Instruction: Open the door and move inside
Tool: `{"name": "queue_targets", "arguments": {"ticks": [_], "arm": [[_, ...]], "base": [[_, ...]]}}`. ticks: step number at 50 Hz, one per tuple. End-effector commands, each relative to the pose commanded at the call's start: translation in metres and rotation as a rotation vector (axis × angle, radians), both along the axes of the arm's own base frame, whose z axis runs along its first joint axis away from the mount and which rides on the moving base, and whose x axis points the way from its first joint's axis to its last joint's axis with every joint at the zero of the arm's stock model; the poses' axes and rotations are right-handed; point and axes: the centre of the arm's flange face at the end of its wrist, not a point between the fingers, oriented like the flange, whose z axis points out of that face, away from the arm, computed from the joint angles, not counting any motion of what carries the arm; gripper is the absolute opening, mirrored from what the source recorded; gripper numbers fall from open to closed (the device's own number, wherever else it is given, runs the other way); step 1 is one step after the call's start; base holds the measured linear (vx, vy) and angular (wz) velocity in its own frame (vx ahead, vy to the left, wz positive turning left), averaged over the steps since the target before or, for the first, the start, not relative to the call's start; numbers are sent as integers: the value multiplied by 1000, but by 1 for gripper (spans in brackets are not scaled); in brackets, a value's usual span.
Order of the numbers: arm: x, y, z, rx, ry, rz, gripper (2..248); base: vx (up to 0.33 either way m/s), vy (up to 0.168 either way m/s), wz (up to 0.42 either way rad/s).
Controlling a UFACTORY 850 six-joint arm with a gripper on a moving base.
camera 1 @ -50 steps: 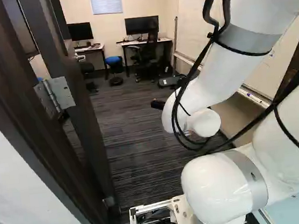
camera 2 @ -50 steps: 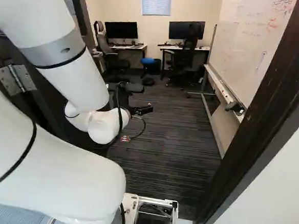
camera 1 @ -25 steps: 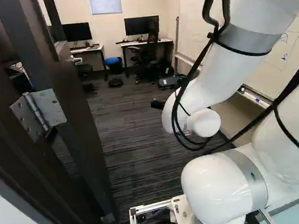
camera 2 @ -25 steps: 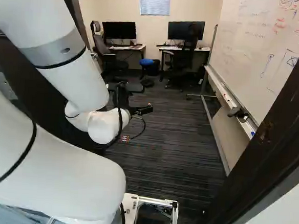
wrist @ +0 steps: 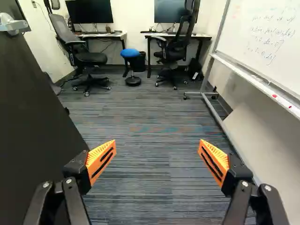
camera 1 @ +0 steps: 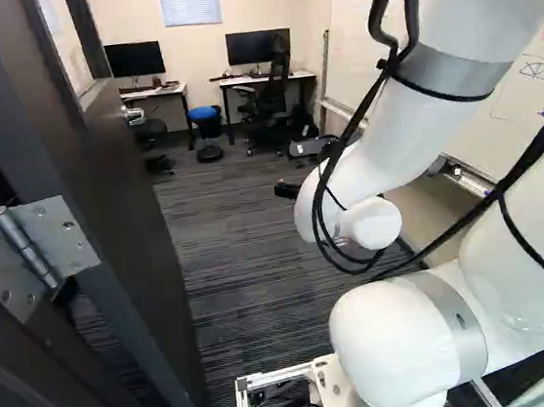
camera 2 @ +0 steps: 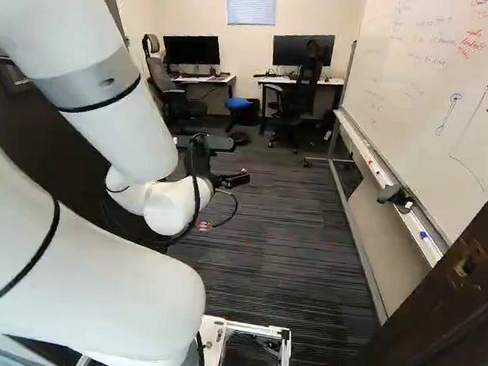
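Gripper [camera 2: 239, 179] in matte black, its two fingers spread wide apart, ends in wedge-shaped orange pads [wrist: 101, 160] with ridged faces and dark slots; striped gray carpet [wrist: 145, 159] shows between them. Behind it, the glossy white arm [camera 1: 388, 141] has rounded joints, gray bands and looping black cables [camera 1: 325, 219]; its forearm slopes down and forward, and the gripper points ahead into an office. The door [camera 1: 124, 201], a smooth dark slab, stands open at the left of the left base view, apart from the gripper. A silver metal hinge [camera 1: 27, 253] with screwed plates and a round pin joins it to the frame, and a metal handle [camera 1: 132, 113] juts from its far edge. At the right of the right base view stands a dark doorpost [camera 2: 418, 329] with a worn metal plate set in it. Beyond, a glossy whiteboard [camera 2: 427, 78] bears red, black and blue handwriting and line drawings, the words too small to make out. By the far wall are two white-topped desks [wrist: 101, 35] with black monitors [wrist: 90, 11], black office chairs [wrist: 86, 57] and a round blue stool [wrist: 130, 53].
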Motion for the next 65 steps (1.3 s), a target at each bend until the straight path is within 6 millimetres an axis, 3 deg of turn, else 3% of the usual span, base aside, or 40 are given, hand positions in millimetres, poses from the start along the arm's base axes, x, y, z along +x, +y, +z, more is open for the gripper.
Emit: {"name": "queue_targets", "arguments": {"ticks": [65], "arm": [[0,0,0,0,0,0,247]], "base": [[157,-15,-4]]}}
